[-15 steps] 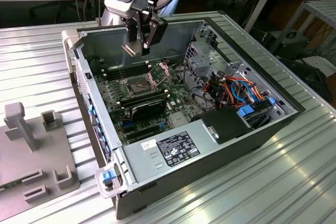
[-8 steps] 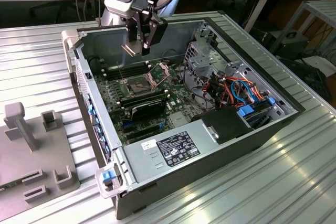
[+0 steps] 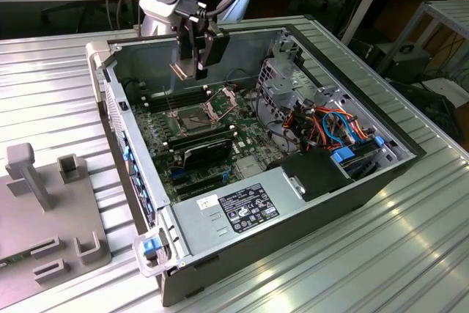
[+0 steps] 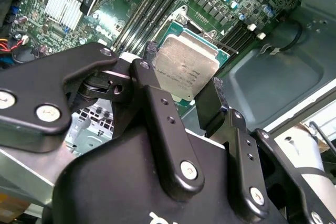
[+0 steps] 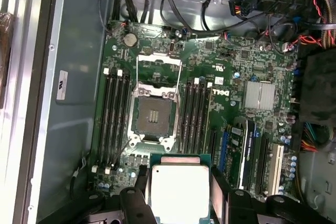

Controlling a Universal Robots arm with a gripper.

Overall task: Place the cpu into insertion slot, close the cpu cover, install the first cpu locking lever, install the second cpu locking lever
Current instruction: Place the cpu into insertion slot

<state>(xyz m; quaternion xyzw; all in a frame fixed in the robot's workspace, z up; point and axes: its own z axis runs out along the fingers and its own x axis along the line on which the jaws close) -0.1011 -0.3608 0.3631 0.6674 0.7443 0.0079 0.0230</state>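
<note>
Gripper (image 4: 184, 71) clamps cpu (image 4: 190, 57) by opposite edges, held flat above the board, to one side of the bare slot (image 5: 153, 119); cover (image 5: 159, 70) stands open, leaving room to seat it.

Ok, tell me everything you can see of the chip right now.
The chip is a small flat square with a silvery-grey metal top and a green rim. The gripper pinches it by two opposite sides, top towards the wrist cameras, in the air above the board, apart from the open socket.
</note>
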